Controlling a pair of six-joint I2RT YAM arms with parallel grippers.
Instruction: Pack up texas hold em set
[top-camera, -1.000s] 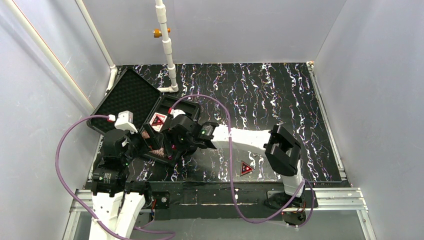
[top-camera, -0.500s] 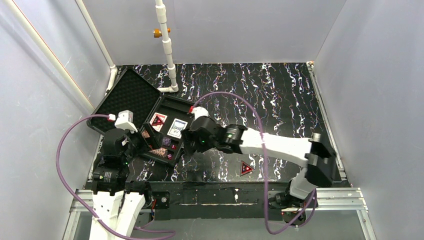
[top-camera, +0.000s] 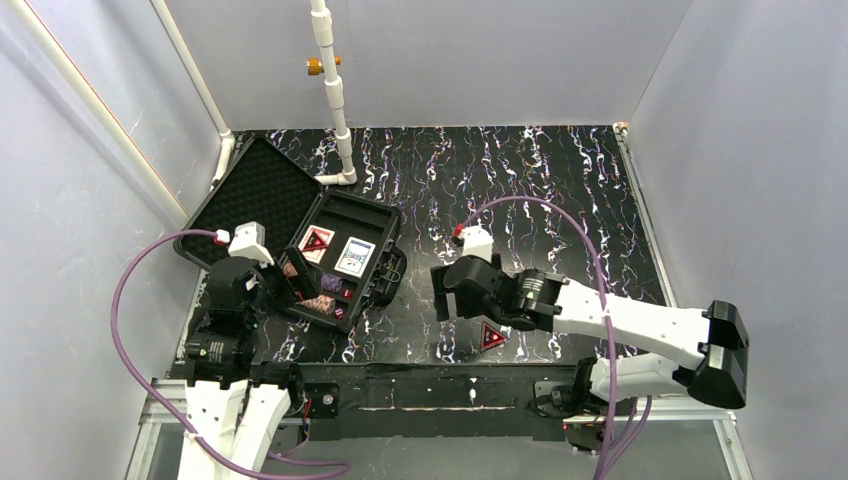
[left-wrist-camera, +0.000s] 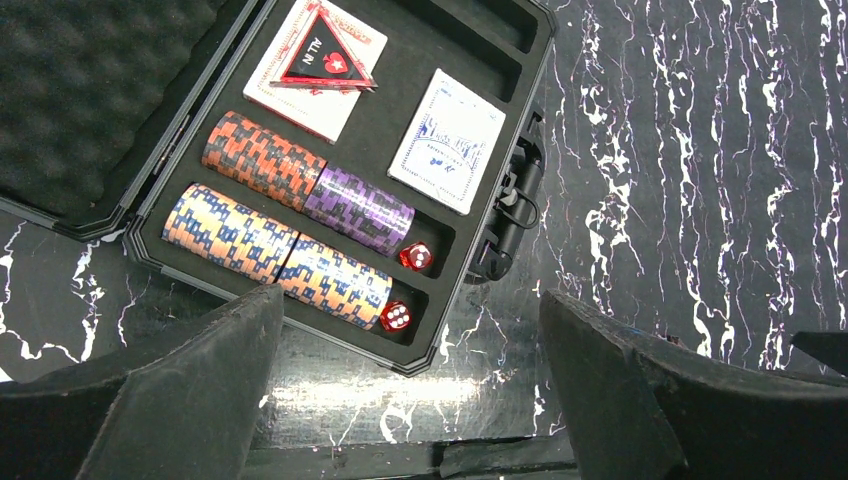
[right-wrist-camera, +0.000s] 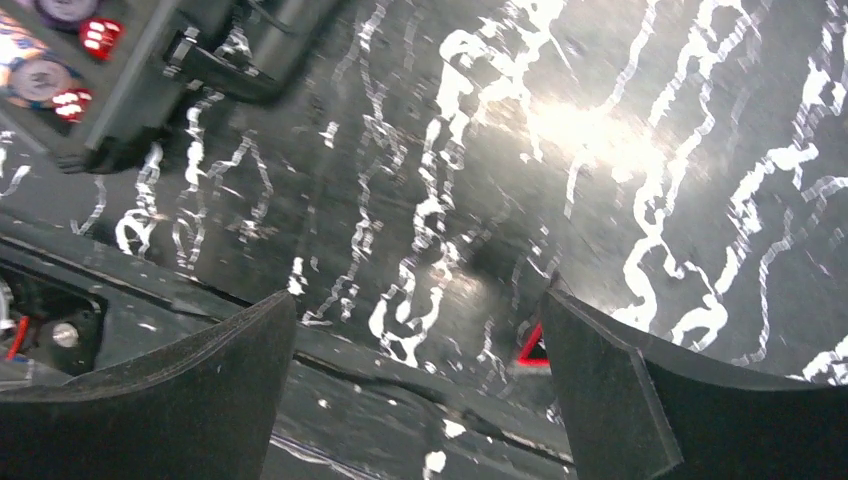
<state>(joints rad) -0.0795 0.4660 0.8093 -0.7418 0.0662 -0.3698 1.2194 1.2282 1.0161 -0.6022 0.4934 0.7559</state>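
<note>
The black case (top-camera: 395, 222) lies open at the left, its foam-lined lid (top-camera: 255, 195) laid back. In it are a red deck with a red triangle (left-wrist-camera: 325, 58) on top, a blue deck (left-wrist-camera: 447, 140), chip stacks (left-wrist-camera: 290, 215) and two tiny red dice (left-wrist-camera: 415, 257). A second red triangle (top-camera: 492, 336) lies on the mat near the front edge. My right gripper (top-camera: 452, 297) is open and empty, just left of that triangle, whose corner shows in the right wrist view (right-wrist-camera: 530, 348). My left gripper (top-camera: 275, 285) is open and empty over the case's near edge.
A white pipe (top-camera: 335, 95) stands behind the case. Grey walls close in the black marbled mat (top-camera: 560, 190) on three sides. A metal rail (top-camera: 450, 390) runs along the front edge.
My right arm has drawn back from the case to the right, leaving the blue deck in it, and now hovers by the loose red triangle. The left arm has not moved.
</note>
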